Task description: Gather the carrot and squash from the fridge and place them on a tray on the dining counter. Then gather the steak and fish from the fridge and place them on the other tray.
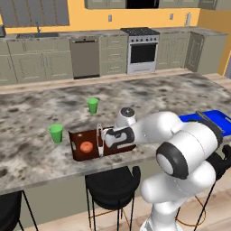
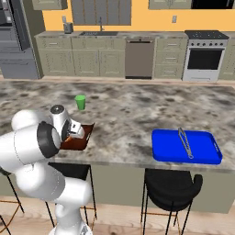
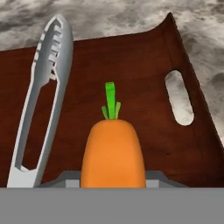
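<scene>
Arm reaching out over the marble counter (image 1: 40, 135), gripper (image 1: 100, 143) hanging low over the brown tray (image 1: 81, 155) near the front edge.

Carrot (image 3: 113, 153) sitting between the fingers in the hand view, orange body filling the gap, green stub pointing away toward the tray's far wall. Jaws pinching the carrot on both sides (finger tips themselves mostly hidden behind it). In the left base view another, round orange item is showing inside the tray, left of the gripper, and the carrot is hidden at the gripper; whether it is touching the tray floor cannot be told.

Metal tongs (image 3: 39, 100) lying on the tray floor beside the carrot, lengthwise, apart from it. Tray handle slot (image 3: 179, 97) showing on the other side.

Blue tray (image 2: 186, 147) sitting further along the counter to the robot's right, well apart from the brown one, a second pair of tongs (image 2: 185, 142) lying in it.

Two green cups on the counter: one (image 1: 56, 133) just left of the brown tray, the other (image 1: 92, 105) beyond it.

Black stools (image 1: 113, 185) standing under the counter edge
</scene>
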Robot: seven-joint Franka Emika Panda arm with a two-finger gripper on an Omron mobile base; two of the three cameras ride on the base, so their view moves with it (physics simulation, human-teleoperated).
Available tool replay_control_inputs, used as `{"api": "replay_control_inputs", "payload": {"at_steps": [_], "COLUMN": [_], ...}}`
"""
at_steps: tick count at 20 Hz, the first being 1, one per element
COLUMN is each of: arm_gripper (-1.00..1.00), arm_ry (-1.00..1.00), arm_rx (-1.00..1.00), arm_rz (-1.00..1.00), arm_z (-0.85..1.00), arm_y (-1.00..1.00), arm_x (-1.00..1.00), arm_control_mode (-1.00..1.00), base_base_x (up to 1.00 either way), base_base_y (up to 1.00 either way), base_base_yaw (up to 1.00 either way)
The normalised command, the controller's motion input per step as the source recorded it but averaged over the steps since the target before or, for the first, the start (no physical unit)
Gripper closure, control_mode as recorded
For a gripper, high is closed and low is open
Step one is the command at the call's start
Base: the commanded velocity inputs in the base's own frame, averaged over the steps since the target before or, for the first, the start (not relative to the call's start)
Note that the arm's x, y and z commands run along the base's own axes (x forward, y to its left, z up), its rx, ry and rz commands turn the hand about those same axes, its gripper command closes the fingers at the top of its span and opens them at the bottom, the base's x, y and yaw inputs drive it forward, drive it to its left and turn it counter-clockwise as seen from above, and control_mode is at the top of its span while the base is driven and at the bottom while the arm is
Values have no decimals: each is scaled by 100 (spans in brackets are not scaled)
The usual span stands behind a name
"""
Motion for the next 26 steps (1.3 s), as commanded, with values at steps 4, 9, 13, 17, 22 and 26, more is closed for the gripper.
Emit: {"api": "replay_control_inputs", "payload": {"at_steps": [4,9,13,17,22,26], "arm_gripper": [100,100,-100,-100,-100,-100], "arm_ry": [0,0,1,4,1,0], "arm_rx": [0,0,0,0,0,-2], "arm_rz": [0,0,0,-1,-1,-2], "arm_z": [-26,-27,-28,-25,-8,34], "arm_y": [0,1,5,8,2,9], "arm_x": [20,19,15,13,6,-10], "arm_control_mode": [-100,-100,-100,-100,-100,-100], "base_base_x": [0,0,0,0,0,0], "base_base_y": [0,0,0,0,0,0], "base_base_yaw": [0,0,0,0,0,0]}}
